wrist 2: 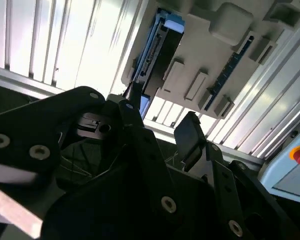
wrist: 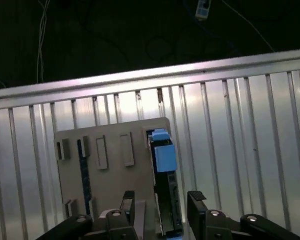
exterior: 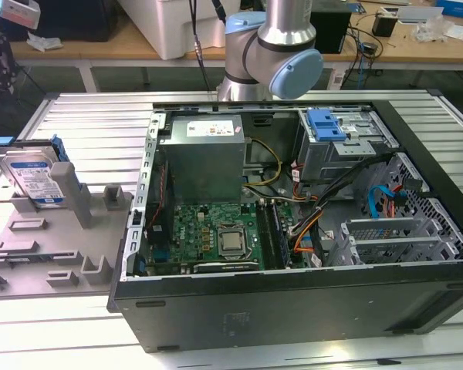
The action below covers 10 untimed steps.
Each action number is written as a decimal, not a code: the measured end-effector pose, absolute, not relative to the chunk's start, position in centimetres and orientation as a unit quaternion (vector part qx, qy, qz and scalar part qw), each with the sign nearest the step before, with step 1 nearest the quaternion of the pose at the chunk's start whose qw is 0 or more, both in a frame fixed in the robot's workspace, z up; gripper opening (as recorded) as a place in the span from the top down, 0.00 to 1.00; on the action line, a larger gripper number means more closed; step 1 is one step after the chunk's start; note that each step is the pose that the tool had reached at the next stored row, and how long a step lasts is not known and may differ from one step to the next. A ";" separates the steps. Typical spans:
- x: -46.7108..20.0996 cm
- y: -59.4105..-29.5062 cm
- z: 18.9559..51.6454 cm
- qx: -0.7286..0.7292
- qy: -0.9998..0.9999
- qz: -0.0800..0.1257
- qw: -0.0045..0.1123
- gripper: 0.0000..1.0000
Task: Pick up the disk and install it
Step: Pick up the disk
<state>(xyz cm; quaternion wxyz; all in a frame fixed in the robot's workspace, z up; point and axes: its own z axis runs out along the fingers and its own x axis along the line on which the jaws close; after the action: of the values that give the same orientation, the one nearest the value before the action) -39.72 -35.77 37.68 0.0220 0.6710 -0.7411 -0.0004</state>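
The disk [exterior: 35,176], silver-grey with a blue-and-white label and blue rails, stands on edge in a slot of the grey holder [exterior: 62,247] at the exterior view's left. In the first wrist view the disk [wrist: 165,190] appears edge-on with its blue rail end toward the camera. My gripper [wrist: 162,205] hangs open some way above it, one black fingertip to each side of the disk's line. The second wrist view shows the gripper [wrist 2: 160,122] open with nothing between the fingers [wrist 2: 190,132], and the disk [wrist 2: 157,55] beyond in the holder [wrist 2: 210,60].
An open computer case [exterior: 293,324] lies to the exterior view's right of the holder, with a grey power-supply box [exterior: 204,158], motherboard [exterior: 216,231], cables, and a drive cage with a blue bracket [exterior: 328,127]. The arm [exterior: 270,46] rises behind the case. The ribbed metal table [wrist: 240,125] ends at an edge beyond the holder.
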 end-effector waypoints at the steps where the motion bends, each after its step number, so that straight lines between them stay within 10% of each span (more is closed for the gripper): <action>1: -39.7 -35.8 37.7 0.681 -0.732 0.000 0.022 0.46; 10: -40.0 -35.7 37.4 0.684 -0.729 0.000 0.022 0.46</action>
<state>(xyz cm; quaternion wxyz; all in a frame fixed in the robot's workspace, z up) -39.99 -35.70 37.38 0.0222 0.6842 -0.7290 0.0002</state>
